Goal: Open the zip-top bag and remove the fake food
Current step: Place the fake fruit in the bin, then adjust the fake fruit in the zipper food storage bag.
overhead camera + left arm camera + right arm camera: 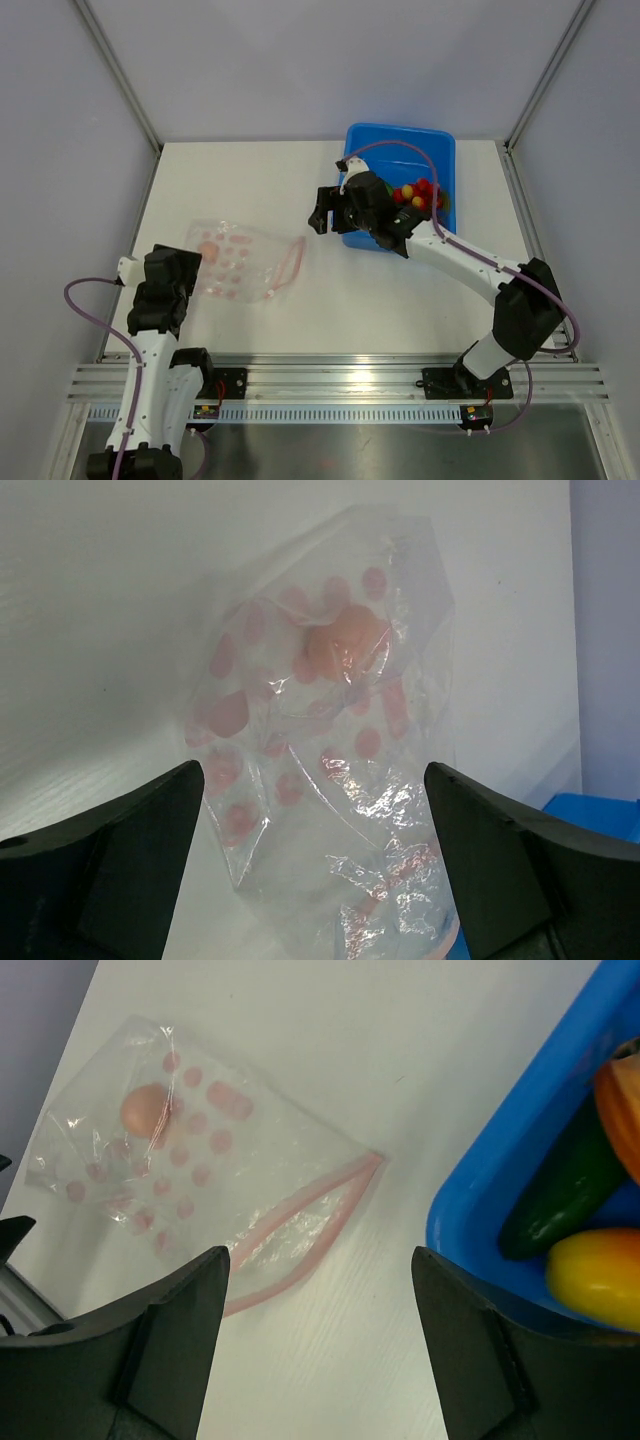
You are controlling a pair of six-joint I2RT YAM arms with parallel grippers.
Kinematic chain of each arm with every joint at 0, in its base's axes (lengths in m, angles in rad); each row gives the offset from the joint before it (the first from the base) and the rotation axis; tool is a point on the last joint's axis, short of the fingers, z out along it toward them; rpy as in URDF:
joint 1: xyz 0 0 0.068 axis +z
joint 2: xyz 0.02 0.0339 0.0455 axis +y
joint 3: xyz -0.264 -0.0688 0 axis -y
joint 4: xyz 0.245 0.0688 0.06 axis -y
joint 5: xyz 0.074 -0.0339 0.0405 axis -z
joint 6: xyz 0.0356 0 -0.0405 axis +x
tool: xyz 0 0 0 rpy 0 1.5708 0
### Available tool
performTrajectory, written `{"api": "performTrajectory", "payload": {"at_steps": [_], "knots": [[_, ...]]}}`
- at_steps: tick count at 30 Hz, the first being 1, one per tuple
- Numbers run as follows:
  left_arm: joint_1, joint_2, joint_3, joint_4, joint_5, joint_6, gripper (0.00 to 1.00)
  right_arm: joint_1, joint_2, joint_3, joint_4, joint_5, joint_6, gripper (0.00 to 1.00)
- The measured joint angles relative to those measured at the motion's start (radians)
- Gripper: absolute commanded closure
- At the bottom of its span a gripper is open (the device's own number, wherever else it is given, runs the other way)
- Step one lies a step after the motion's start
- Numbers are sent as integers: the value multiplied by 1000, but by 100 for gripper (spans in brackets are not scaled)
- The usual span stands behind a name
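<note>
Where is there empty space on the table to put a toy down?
The table is bare behind the zip-top bag, up to the back wall, and in front, between bag and right arm. Crowded: the blue tub, holding toys.

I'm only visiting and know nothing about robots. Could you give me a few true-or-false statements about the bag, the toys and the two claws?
1. The zip-top bag lies on the table. True.
2. The bag is empty. False: a pale egg is inside it.
3. The green cucumber is in the blue tub. True.
4. The left claw grips the bag. False: it is open and holds nothing.
5. The right claw carries a toy. False: it is open and empty.
</note>
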Motion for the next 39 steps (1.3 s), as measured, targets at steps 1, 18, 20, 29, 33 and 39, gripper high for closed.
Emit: {"api": "performTrajectory", "payload": {"at_steps": [1,18,20,29,33,39], "knots": [[0,3,6,-5,-7,3,4,8,13,0,-9,-9,17,19],[41,52,20,-61,-45,-7,1,104,218,10,-1,-144,134,16],[45,63,20,-61,-45,-9,1,104,251,11,27,-166,133,16],[51,99,56,-73,-45,-18,1,114,370,83,123,-275,127,18],[58,129,99,-89,-47,-3,1,122,399,134,161,-309,113,37],[92,158,106,-88,-35,9,1,124,441,207,175,-314,81,72]]}}
